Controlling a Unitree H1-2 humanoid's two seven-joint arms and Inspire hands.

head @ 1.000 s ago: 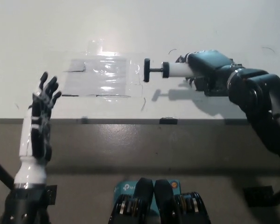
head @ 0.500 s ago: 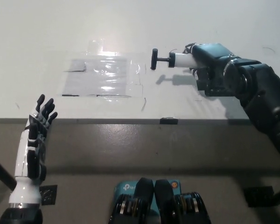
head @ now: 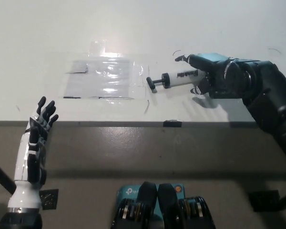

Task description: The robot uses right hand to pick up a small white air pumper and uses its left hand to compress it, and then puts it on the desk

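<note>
Black right robot hand (head: 207, 71) has released the small white cylindrical air pump (head: 176, 78) onto the white tabletop (head: 47, 28), black plunger handle pointing left toward the open, far-off white left robot hand (head: 38, 131).

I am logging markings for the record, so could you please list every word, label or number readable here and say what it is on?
Air pumper, released by the right hand: dark print along its white barrel, too blurred to read.
"tp-l...": partial white lettering on the teal device at the bottom edge; the rest is hidden.
</note>
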